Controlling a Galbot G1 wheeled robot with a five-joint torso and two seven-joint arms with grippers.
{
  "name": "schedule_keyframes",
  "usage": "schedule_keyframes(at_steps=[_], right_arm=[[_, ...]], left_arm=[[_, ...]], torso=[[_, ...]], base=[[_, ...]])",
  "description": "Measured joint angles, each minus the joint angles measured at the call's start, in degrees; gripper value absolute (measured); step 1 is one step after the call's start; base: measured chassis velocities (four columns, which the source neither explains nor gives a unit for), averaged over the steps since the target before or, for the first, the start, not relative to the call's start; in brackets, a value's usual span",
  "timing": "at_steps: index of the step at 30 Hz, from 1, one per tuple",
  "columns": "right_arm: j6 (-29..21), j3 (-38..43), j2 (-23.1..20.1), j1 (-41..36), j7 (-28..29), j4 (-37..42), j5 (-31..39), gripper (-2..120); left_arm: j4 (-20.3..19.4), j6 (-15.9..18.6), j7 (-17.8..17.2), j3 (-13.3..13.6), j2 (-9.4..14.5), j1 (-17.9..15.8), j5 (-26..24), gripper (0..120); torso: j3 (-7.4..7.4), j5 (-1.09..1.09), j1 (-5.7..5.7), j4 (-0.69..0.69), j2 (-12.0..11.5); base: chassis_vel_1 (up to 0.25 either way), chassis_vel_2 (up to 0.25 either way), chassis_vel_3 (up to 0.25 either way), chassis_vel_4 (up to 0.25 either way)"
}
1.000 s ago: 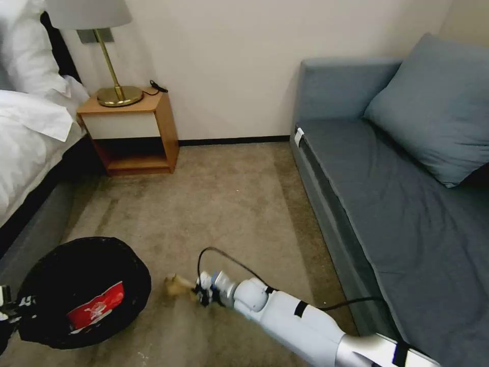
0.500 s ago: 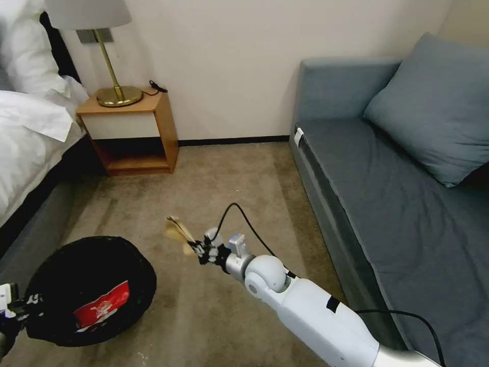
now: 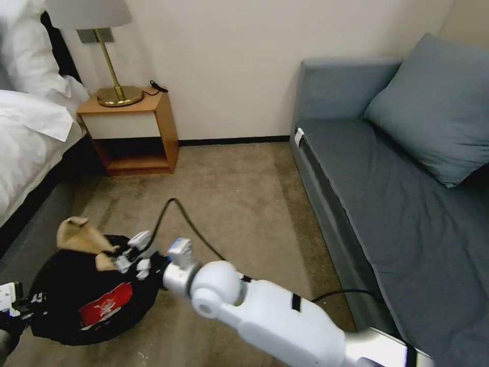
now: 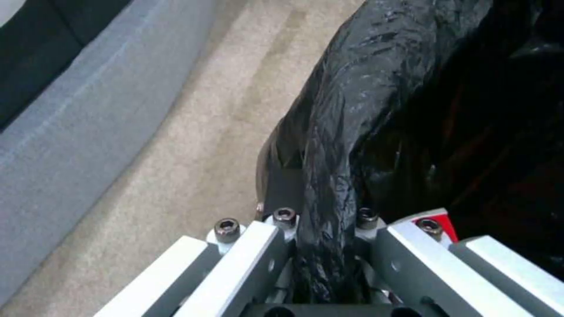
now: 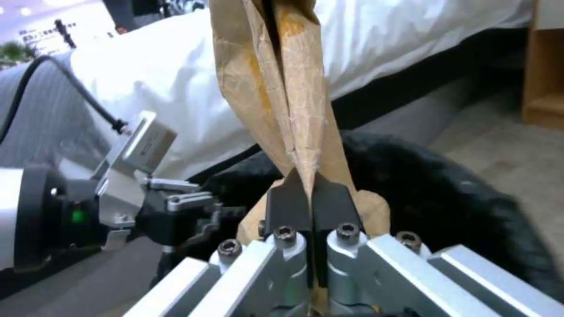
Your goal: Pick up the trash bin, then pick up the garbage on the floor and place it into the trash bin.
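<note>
**Paper carried over the bin**

Since the earlier frames the right tool has swung from the open carpet to above the trash bin, pinching the tan paper piece between closed fingers. The left tool clamps the bin's bagged rim, holding it beside the bed. A red-and-white packet lies inside. Judgement: near the end; the paper awaits release.

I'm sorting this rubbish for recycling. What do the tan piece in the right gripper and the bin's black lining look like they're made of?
The tan piece looks like matte brown paper: it shows creases, folds and a fibrous surface, pinched in the right gripper. The bin lining looks like thin glossy plastic film: it is wrinkled and shiny, with the left gripper clamped on its rim.
</note>
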Motion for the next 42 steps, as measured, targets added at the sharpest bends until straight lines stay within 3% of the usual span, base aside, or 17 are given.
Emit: schedule_keyframes(at_steps=[3, 16, 17, 23, 27, 30, 35, 42], right_arm=[[0.0, -0.8, 0.8, 0.1, 0.1, -0.9, -0.6, 1], [-0.6, -1.1, 0.7, -0.5, 0.2, -1.5, -2.1, 48], [-0.6, -0.6, 0.4, -0.6, 0.2, -1.4, -3.5, 56], [0.8, 3.2, -2.3, -2.1, 0.9, -0.4, -9.5, 73], [1.6, 13.2, -8.3, -7.9, 1.2, 4.6, -13.7, 91], [2.0, 18.8, -11.3, -12.2, 1.3, 8.1, -15.4, 98], [3.1, 30.2, -15.7, -21.3, 0.2, 15.8, -22.3, 100], [5.6, 44.0, -17.7, -32.5, -1.1, 22.9, -24.5, 100]], left_arm=[[-0.1, 0.0, 0.0, -0.1, 0.0, 0.1, 0.0, 3], [-0.7, 0.0, 0.0, -0.4, -0.2, 0.6, -0.3, 3], [-0.7, 0.0, 0.0, -0.4, -0.2, 0.6, -0.4, 3], [-0.8, 0.0, -0.4, -0.4, -0.2, 0.6, -1.2, 3], [-0.8, 0.0, -1.5, 0.0, 0.2, 0.3, -1.7, 3], [-1.0, 0.0, -1.6, 0.4, 0.2, 0.0, -1.8, 3], [-1.5, 0.0, -2.3, 1.4, 0.1, -0.4, -2.2, 3], [-1.5, 0.0, -2.9, 1.8, 0.1, -0.4, -3.0, 3]], torso=[[0.0, 0.0, 0.0, -0.01, 0.0], [0.0, 0.0, 0.0, -0.01, 0.0], [0.0, 0.01, 0.0, -0.01, 0.0], [0.0, 0.01, 0.0, -0.01, 0.0], [0.0, 0.03, 0.0, -0.02, 0.0], [0.0, 0.03, 0.0, -0.03, 0.0], [0.0, 0.04, 0.0, -0.02, 0.0], [0.0, 0.03, 0.0, -0.01, 0.0]], base=[[0.0, 0.0, 0.0, 0.0], [0.0, 0.0, 0.0, 0.0], [0.0, 0.0, 0.0, 0.0], [0.0, 0.0, 0.0, 0.0], [0.0, 0.0, 0.0, 0.0], [0.0, 0.0, 0.0, 0.0], [0.0, 0.0, 0.0, 0.0], [0.0, 0.0, 0.0, 0.0]])
